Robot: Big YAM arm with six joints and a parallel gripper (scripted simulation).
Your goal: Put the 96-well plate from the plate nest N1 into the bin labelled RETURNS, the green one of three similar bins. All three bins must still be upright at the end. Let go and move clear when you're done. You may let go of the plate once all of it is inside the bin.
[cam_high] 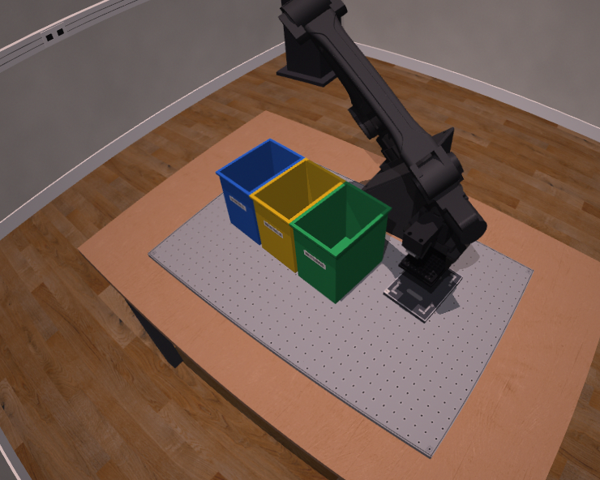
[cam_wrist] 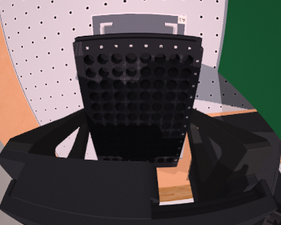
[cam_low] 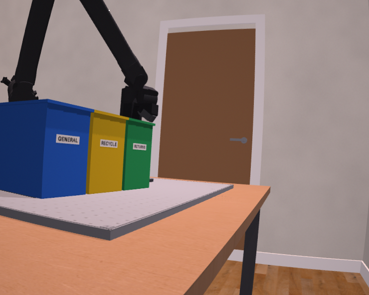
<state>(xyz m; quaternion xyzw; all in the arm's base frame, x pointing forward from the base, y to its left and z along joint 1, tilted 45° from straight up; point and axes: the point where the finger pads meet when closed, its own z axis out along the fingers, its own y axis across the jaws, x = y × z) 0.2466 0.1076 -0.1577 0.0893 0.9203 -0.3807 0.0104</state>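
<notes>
My gripper (cam_wrist: 138,113) is shut on the black 96-well plate (cam_wrist: 137,96) and holds it above the plate nest N1 (cam_wrist: 137,24), whose grey base and white corner marks show beyond the plate's far edge. In the top view the plate (cam_high: 428,268) hangs just over the nest (cam_high: 422,294), to the right of the green bin (cam_high: 340,237). In the exterior view the green bin (cam_low: 137,154) carries the label RETURNS, and my wrist (cam_low: 138,103) is behind its rim. The green bin's wall (cam_wrist: 256,29) fills the right of the wrist view.
A yellow RECYCLE bin (cam_high: 290,214) and a blue GENERAL bin (cam_high: 254,183) stand in a row left of the green one, all upright and touching. They sit on a grey perforated board (cam_high: 341,320) on the orange table.
</notes>
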